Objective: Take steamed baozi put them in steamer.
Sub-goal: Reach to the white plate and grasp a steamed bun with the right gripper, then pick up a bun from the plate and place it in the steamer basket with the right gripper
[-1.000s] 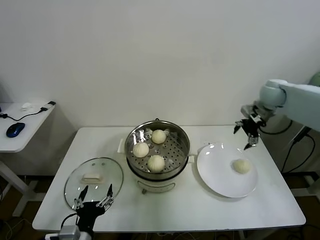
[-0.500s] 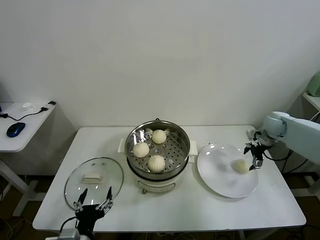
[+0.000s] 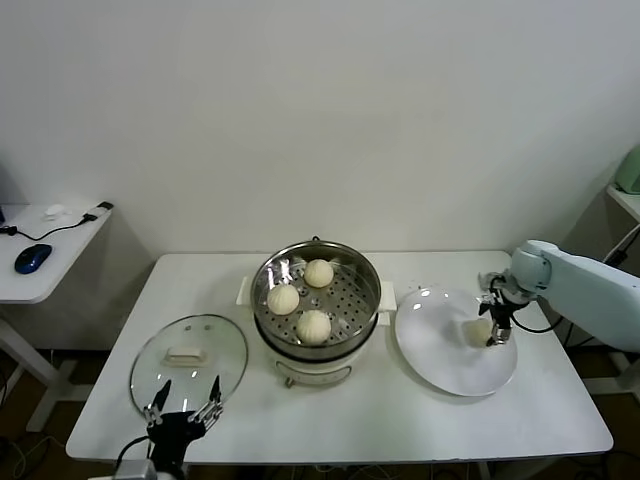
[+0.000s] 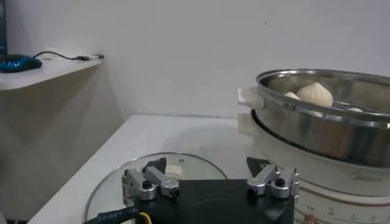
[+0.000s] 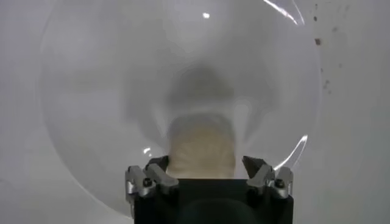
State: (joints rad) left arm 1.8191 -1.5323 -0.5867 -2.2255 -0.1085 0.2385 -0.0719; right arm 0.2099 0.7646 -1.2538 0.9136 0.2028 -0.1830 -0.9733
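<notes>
On the white desk (image 3: 400,415) in front of me, the steamer (image 3: 315,305) sat in the middle with three steamed baozi (image 3: 313,325) already resting apart on its perforated tray, the glass lid (image 3: 188,352) lay flat to its left, and the white plate (image 3: 440,365) to its right carried the fourth bun (image 5: 201,149). My right hand (image 3: 491,322) was down on the plate with its fingers straddling that last bun, which the right wrist view showed sitting between them; I could not tell whether they had clamped on it. I judged this the pick-up of the final bun; next it called for a gentle squeeze, a lift and a carry left over the steamer rim. The bun looked pale cream, domed, soft. My left hand (image 3: 183,408) waited released near the lid.
</notes>
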